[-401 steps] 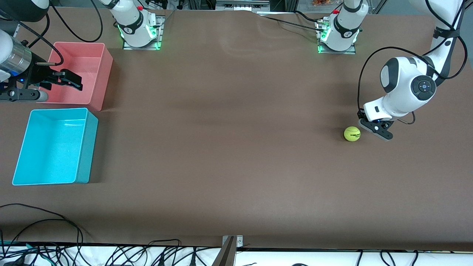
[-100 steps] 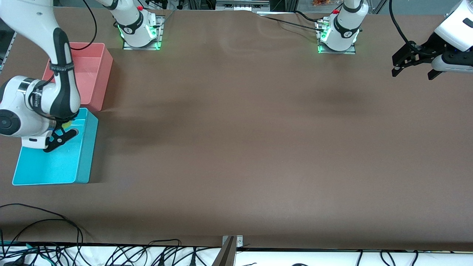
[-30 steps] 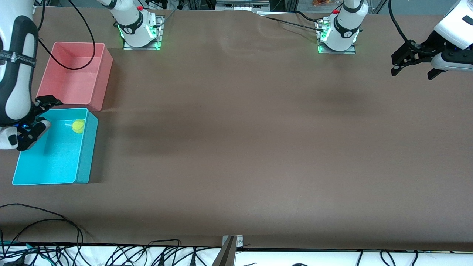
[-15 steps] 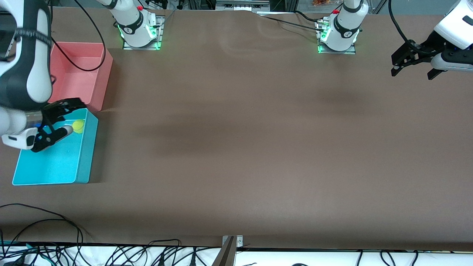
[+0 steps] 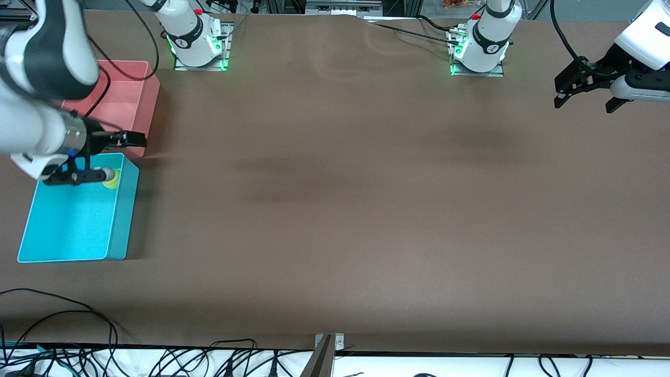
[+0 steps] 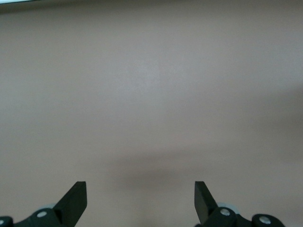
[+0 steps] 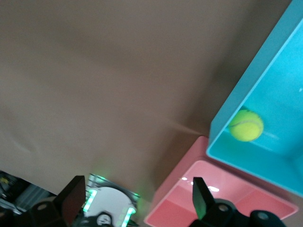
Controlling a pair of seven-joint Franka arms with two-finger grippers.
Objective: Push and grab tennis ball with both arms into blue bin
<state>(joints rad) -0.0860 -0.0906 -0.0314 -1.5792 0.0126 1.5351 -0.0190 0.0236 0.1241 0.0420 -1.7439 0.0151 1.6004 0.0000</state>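
Apparently the main work is done: the tennis ball rests inside the blue bin, near the wall that adjoins the pink bin (nothing grips it). The right gripper hangs over that corner, fingers spread wide and empty. The left gripper waits, spread too, over the left arm's end of the table.

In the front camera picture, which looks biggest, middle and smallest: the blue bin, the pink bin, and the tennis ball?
1. Blue bin
2. Pink bin, though the right arm covers part, so these two may really match.
3. Tennis ball, clearly smallest.
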